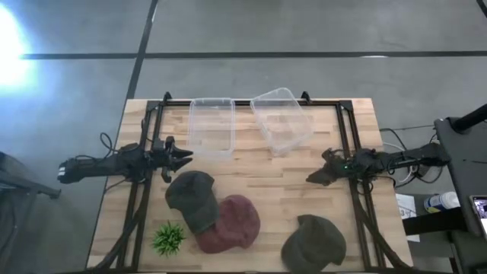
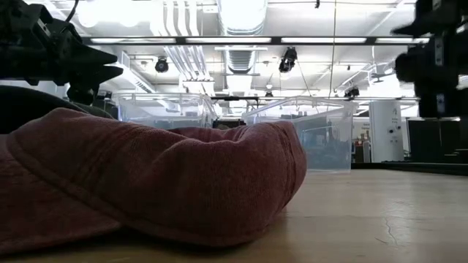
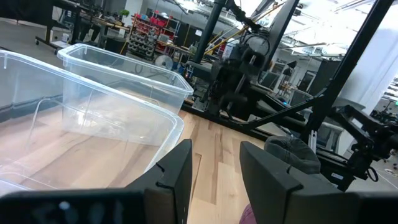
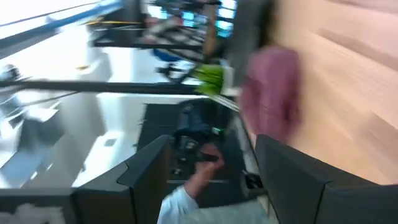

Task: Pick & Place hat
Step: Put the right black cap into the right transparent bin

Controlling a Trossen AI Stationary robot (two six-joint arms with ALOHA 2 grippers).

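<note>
Three hats lie flat on the table. A dark green hat (image 1: 190, 198) sits near the left side, and a red hat (image 1: 232, 222) overlaps its near-right edge. An olive hat (image 1: 313, 242) rests by the near right corner. My left gripper (image 1: 181, 157) hovers open just beyond the dark green hat; its fingers (image 3: 214, 168) stand apart in the left wrist view. My right gripper (image 1: 316, 176) hangs open over bare wood right of centre, its gap (image 4: 211, 168) showing in the right wrist view. The red hat (image 2: 146, 183) fills the low view's foreground.
Two clear plastic bins (image 1: 211, 125) (image 1: 281, 119) stand side by side at the far middle, the right one turned askew. A small green plant (image 1: 168, 237) sits near the left near corner. Black frame rails (image 1: 144, 137) run along both sides. Bare wood lies between the hats and the bins.
</note>
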